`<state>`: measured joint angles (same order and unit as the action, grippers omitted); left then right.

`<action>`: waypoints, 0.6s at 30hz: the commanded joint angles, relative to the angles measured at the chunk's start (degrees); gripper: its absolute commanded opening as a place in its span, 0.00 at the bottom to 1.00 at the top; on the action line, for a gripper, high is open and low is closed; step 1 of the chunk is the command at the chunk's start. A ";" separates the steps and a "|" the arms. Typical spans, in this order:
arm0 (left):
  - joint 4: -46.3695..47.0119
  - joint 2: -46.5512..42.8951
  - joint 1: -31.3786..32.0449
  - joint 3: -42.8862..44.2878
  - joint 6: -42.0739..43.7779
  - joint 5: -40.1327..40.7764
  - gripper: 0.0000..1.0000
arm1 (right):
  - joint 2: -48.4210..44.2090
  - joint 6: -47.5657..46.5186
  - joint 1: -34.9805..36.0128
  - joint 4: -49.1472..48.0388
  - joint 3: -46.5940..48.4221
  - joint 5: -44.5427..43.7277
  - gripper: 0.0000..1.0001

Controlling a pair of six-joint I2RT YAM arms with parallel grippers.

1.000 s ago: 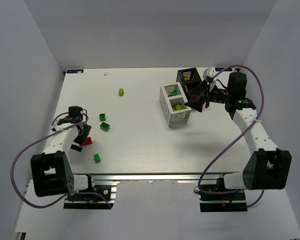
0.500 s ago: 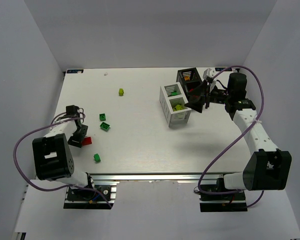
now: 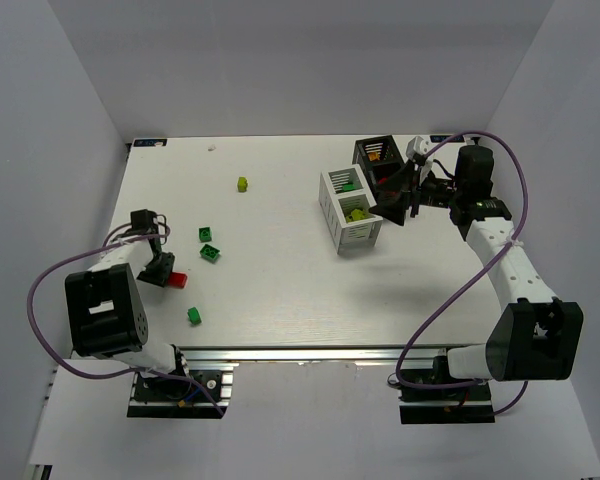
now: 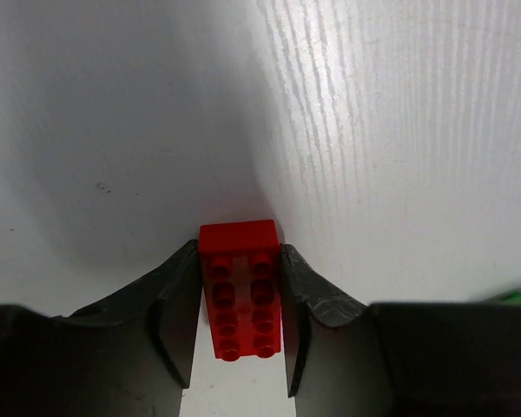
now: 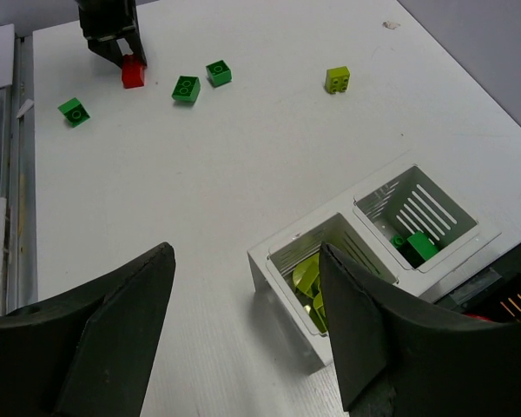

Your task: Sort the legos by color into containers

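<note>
A red lego (image 4: 240, 287) lies on the table with my left gripper (image 4: 240, 252) shut on its two long sides; from above the red lego (image 3: 179, 280) shows at the left gripper (image 3: 168, 274). Three green legos (image 3: 211, 253) and a lime lego (image 3: 242, 184) lie loose on the table. The white container (image 3: 361, 238) holds lime legos (image 5: 308, 278) in one compartment and a green lego (image 5: 421, 246) in the other. Behind it, the black container (image 3: 361, 150) holds orange legos (image 3: 377, 153). My right gripper (image 5: 243, 252) hangs open and empty over the white container's right side.
The table's left edge (image 3: 120, 215) runs close to the left gripper. The two bins stand side by side at the back right, with the right arm (image 3: 500, 240) reaching over from their right. The metal base rail (image 3: 300, 355) lines the near edge.
My left gripper moved slightly toward the table's left edge and its jaws closed in on the red lego. The right arm and the bins stayed put.
</note>
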<state>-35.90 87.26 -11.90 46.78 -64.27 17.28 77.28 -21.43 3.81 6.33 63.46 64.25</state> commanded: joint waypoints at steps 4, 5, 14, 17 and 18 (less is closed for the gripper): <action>5.83 -5.43 -0.32 0.24 7.04 -9.88 0.08 | -1.78 0.25 -0.30 -0.53 0.70 0.00 0.70; 6.45 -8.13 -0.23 -0.11 7.75 -11.37 0.07 | -1.78 0.34 -0.30 -0.53 0.87 -0.17 0.69; 22.26 -23.80 6.70 -3.81 13.73 -32.12 0.00 | -2.13 3.85 -1.09 -2.02 1.84 -3.51 0.29; 28.77 -24.25 14.60 -3.19 14.35 -34.24 0.00 | -2.48 5.77 -1.61 -2.55 2.02 -5.53 0.02; 30.43 -23.72 16.28 -2.41 14.70 -34.59 0.00 | -2.65 6.48 -1.70 -3.16 2.02 -6.67 0.00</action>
<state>-13.72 63.61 -0.49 43.70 -51.88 -10.96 76.93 -17.63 2.76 5.72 63.53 60.07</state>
